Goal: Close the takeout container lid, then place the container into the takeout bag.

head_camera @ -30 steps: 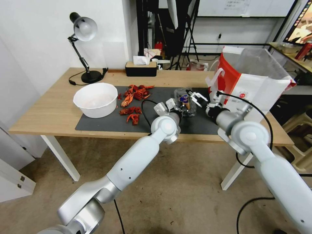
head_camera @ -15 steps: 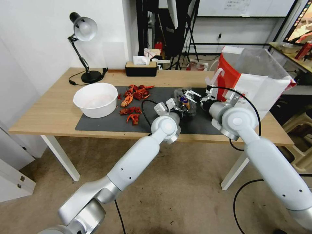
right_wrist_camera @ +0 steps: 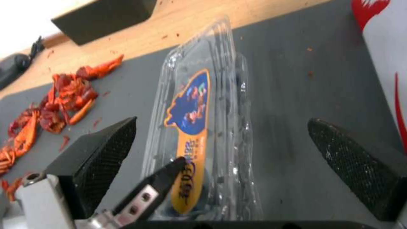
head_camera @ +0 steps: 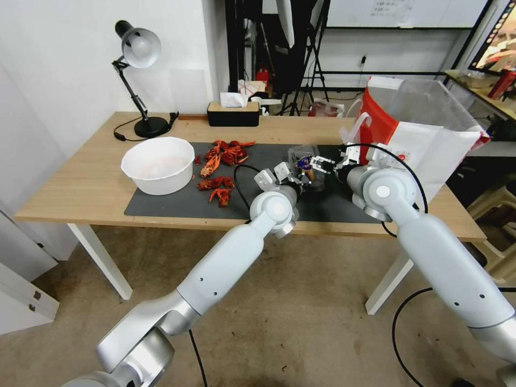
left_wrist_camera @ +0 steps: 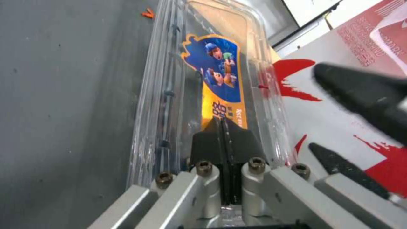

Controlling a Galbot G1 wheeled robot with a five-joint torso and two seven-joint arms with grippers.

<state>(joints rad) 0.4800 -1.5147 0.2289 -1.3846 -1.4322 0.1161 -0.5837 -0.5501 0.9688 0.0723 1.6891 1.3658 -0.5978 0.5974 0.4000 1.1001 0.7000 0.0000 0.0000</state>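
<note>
The takeout container (head_camera: 307, 167) lies in front of the wide-open jaws of the right gripper (right_wrist_camera: 229, 165); the left gripper (left_wrist_camera: 223, 133), jaws pressed together, touches its lid (left_wrist_camera: 216, 79) from 7 o'clock.

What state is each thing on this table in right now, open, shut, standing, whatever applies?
takeout container: lying on the dark mat
lid: folded down on the tray; whether latched, cannot tell
left gripper: shut, tips pressing on the lid
right gripper: open, not yet around the container
takeout bag: upright, mouth open
white bowl: upright
tissue box: one tissue sticking out
</note>
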